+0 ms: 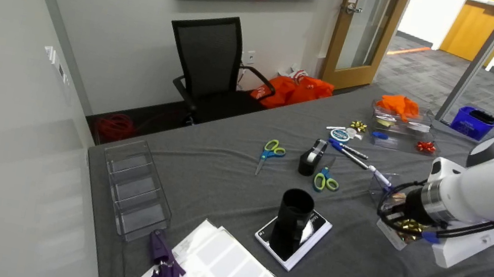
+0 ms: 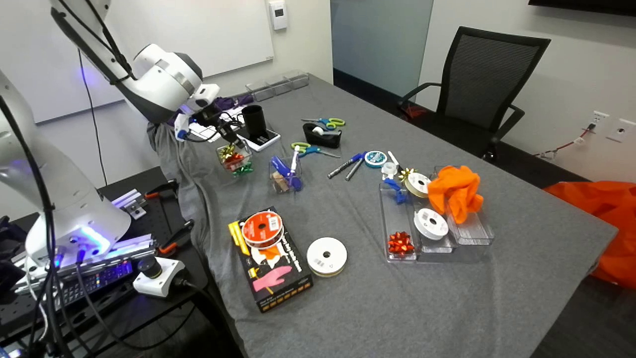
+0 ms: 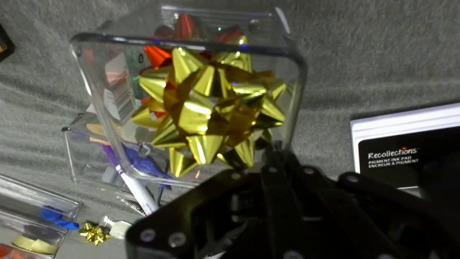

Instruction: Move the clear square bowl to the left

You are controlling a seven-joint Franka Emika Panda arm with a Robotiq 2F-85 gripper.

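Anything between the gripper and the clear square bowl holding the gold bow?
Nothing visible: in the wrist view, the gripper appears shut on the clear square bowl near a corner. The gold bow sits beside the grip, not in between.

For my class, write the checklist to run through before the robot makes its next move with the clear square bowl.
1. Fingers on the rim of the clear square bowl: ok; they look closed on it near one corner.
2. Gold bow inside the bowl: ok; red foil shows behind it.
3. Green bow inside the bowl: cannot tell; it may lie just beside it.
4. Bowl lifted off the grey cloth: cannot tell from these angles.
5. Clear pen holder apart from the bowl: ok; cloth shows between them in an exterior view.
6. Clear way over the ink pad box: not ok, I judge; the black cup stands on it.
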